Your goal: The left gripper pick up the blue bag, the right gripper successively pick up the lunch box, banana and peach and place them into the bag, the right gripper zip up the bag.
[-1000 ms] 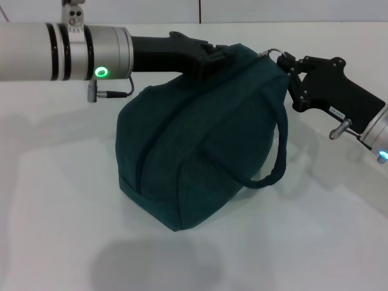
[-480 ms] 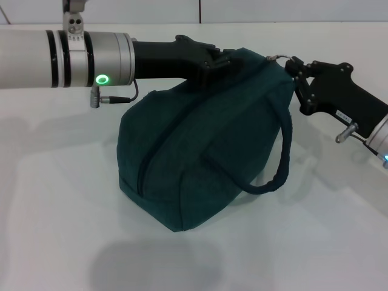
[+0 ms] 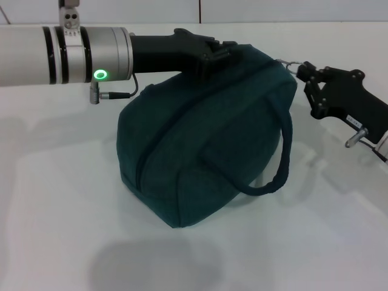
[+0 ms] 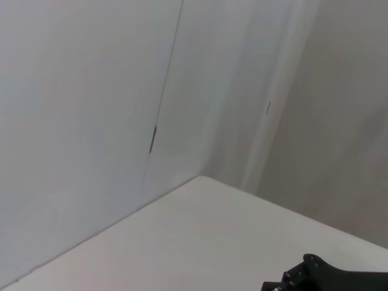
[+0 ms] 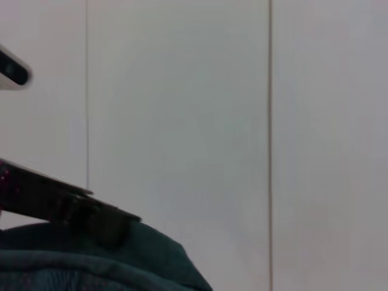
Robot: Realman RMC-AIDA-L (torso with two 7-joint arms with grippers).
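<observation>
The left gripper (image 3: 219,53) has its jaws closed on the top edge of the blue bag (image 3: 200,139), at the bag's far upper side; the fingertips sink into the fabric, so how much cloth they pinch is hidden. The right gripper (image 3: 301,71) sits at the bag's upper right corner, its jaws pinched together on the metal zip pull (image 3: 290,64), a small silver loop that pokes out just beside the corner.

The bag stands on the white table (image 3: 54,200), bulging and tilted up toward the corner where the zip pull is. One rope-like handle (image 3: 280,163) hangs in a loop down the bag's right side; the second handle cannot be made out. The zip line along the top looks drawn shut (nothing of the inside shows), so whatever the bag may contain is out of sight.

Behind the left gripper's black body, the silver wrist with a green ring light (image 3: 100,75) stretches away from the bag and is cut off by the frame edge; a grey cable (image 3: 112,93) loops under it. The right arm is likewise cut off beyond the bag's right side. A small white label (image 3: 353,121) is stuck on the right gripper's body, its print too small to read.

The right wrist view shows only a strip of teal fabric (image 5: 91,260) under a dark bar, against a pale panelled wall (image 5: 200,121).
</observation>
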